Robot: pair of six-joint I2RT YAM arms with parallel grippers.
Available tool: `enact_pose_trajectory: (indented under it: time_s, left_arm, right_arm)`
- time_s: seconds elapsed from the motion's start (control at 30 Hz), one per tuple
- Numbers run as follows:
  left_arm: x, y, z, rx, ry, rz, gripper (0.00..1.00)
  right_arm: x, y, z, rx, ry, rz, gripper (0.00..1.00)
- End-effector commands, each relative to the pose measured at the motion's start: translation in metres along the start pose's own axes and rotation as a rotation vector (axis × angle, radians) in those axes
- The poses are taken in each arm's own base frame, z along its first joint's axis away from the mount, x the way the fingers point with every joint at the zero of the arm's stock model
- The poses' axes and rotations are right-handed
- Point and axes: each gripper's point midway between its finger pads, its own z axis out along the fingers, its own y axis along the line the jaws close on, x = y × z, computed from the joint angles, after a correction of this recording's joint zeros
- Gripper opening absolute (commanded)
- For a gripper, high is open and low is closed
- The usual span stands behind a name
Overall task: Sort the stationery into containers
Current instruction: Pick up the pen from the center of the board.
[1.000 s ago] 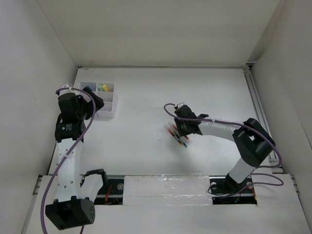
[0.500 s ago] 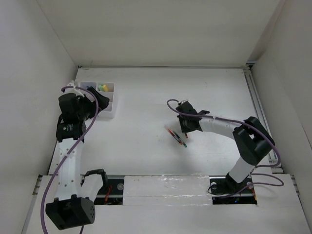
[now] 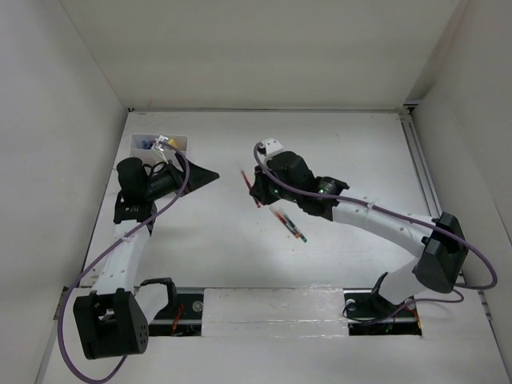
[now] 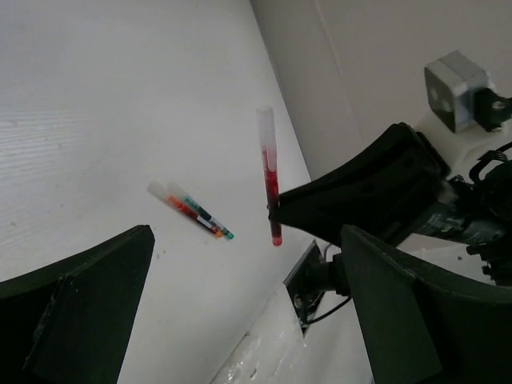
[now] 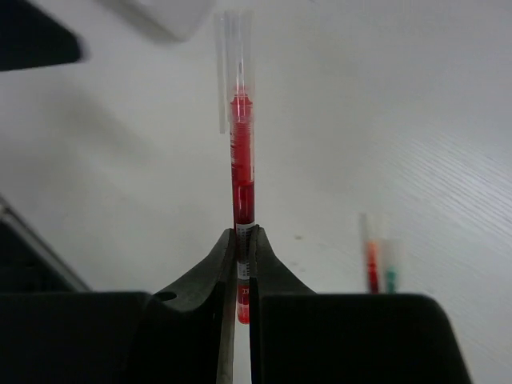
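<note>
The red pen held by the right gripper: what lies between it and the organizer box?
In the top view, only the open left gripper lies between the red pen and the organizer box, and it points towards the pen.

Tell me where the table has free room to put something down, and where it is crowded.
Free: the right side of the table, beyond the right arm; the near strip between the two pens and the left arm. Crowded: far left to centre, where the box, the open left gripper and the right gripper holding a red pen gather.
</note>
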Motion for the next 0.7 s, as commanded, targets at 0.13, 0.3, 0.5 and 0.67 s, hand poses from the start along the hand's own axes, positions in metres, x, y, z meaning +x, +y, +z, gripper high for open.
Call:
enact_pose_trajectory:
  time_s: [0.13, 0.3, 0.5, 0.67]
  left_arm:
    - [0.002, -0.048, -0.013, 0.204, 0.007, 0.138, 1.0]
    - [0.005, -0.04, -0.011, 0.17, 0.022, 0.121, 0.96]
    - [0.003, -0.038, -0.01, 0.158, 0.008, 0.12, 0.7]
    - [-0.001, -0.04, -0.011, 0.149, -0.009, 0.135, 0.2]
  right_arm:
    - [-0.063, 0.123, -0.015, -0.328, -0.132, -0.034, 0.0]
    - [-0.069, 0.157, -0.023, -0.378, -0.149, -0.055, 0.0]
    - [-0.066, 0.156, -0.017, -0.344, -0.139, -0.058, 0.0]
    - [-0.065, 0.147, -0.01, -0.288, -0.145, -0.055, 0.0]
